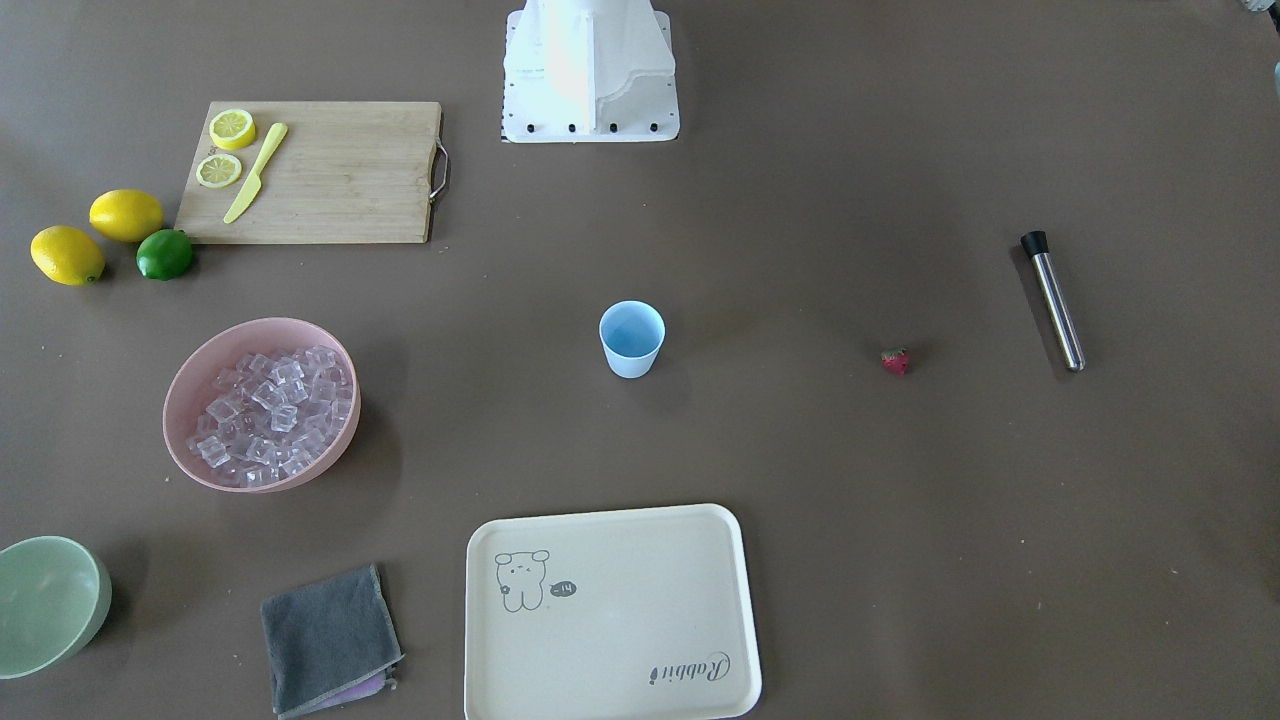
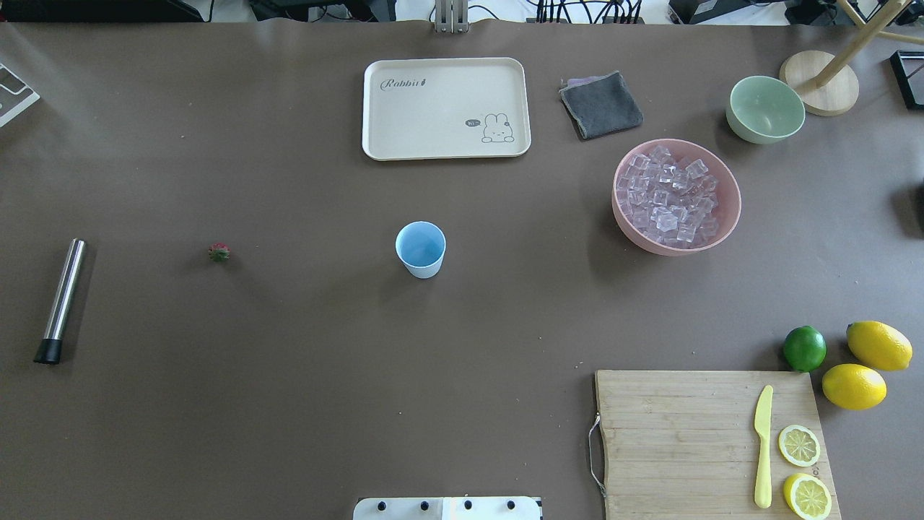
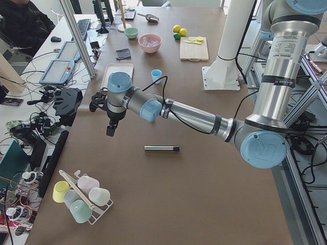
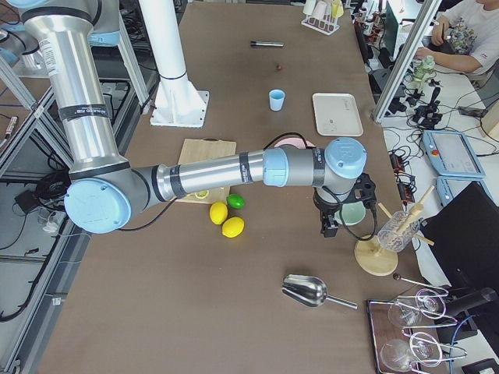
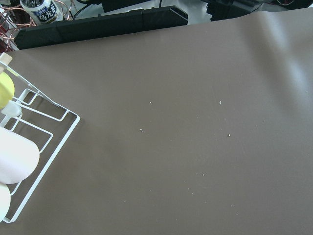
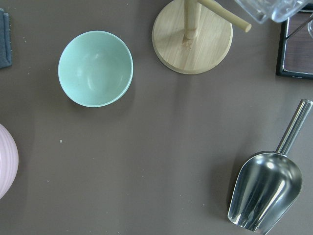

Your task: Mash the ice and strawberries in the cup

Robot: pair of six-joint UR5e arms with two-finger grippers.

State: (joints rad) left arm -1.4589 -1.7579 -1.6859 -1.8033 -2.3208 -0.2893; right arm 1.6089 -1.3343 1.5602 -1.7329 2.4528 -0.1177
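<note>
You've got nothing done yet: cup (image 1: 631, 338) empty, ice (image 1: 272, 410) in bowl (image 1: 200, 365), strawberry (image 1: 895, 361) on table (image 1: 800, 500), and the left claw (image 3: 110, 132) and right claw (image 4: 329, 229) are both released.

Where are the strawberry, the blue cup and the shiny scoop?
strawberry (image 2: 219, 252), overhead view, on its red body.
cup (image 2: 420, 245), overhead view, on its blue inside.
scoop (image 6: 264, 191), right wrist view, on its shiny bowl.
</note>
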